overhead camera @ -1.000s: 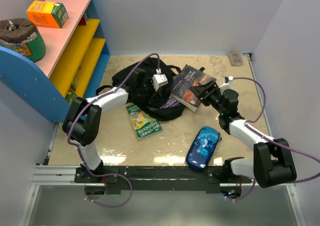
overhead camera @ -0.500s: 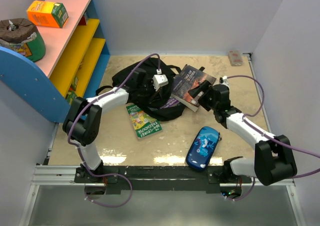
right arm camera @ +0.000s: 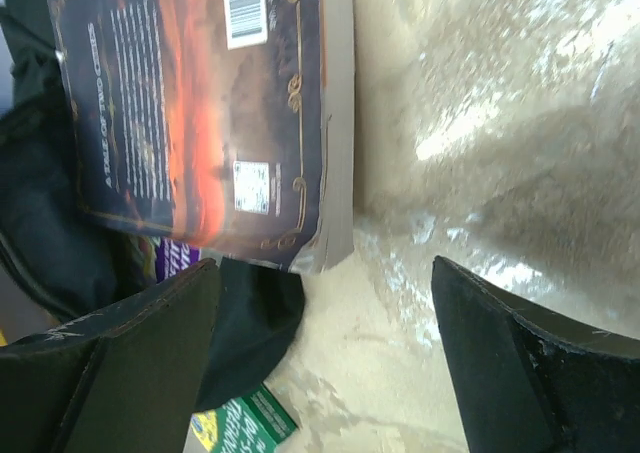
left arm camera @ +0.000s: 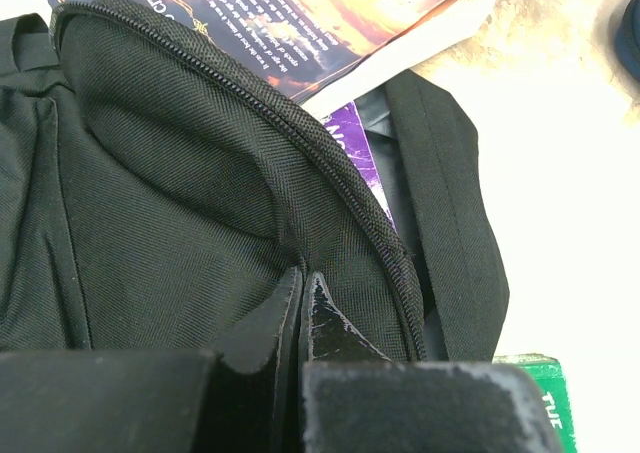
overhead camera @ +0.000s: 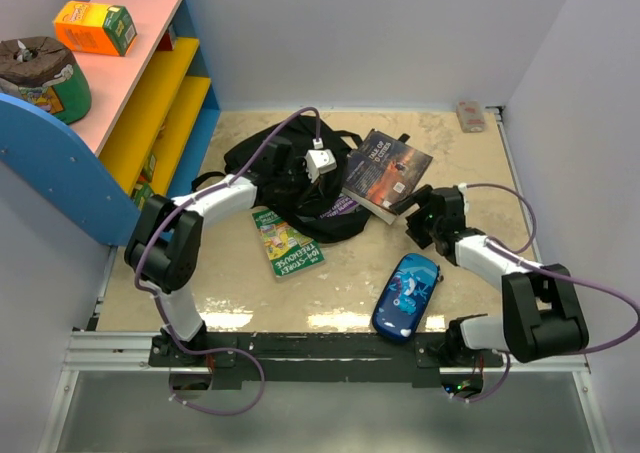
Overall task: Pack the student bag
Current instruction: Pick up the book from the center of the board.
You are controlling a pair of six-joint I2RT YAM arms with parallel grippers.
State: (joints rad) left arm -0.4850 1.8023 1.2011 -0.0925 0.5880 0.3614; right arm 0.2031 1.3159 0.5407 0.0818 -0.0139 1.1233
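The student bag (overhead camera: 270,163) is a floppy black backpack at the back middle of the table. My left gripper (overhead camera: 303,178) is shut on a fold of its fabric (left arm camera: 180,173) next to the zip, fingertips pressed together (left arm camera: 303,281). A purple book (left arm camera: 356,151) shows inside the bag's opening. A dark book with an orange cover (overhead camera: 387,171) lies half on the bag's right edge and half on the table; it also shows in the right wrist view (right arm camera: 200,113). My right gripper (overhead camera: 418,213) is open and empty just near-right of that book (right arm camera: 325,283).
A green book (overhead camera: 286,243) lies flat in front of the bag. A blue patterned pencil case (overhead camera: 407,295) lies near the front right. A shelf unit (overhead camera: 150,103) stands at the left. A small block (overhead camera: 470,115) sits at the back right corner.
My right gripper has come down and toward the front, to beside the dark book's near corner; the book stays where it lay. The left gripper and bag have not moved.
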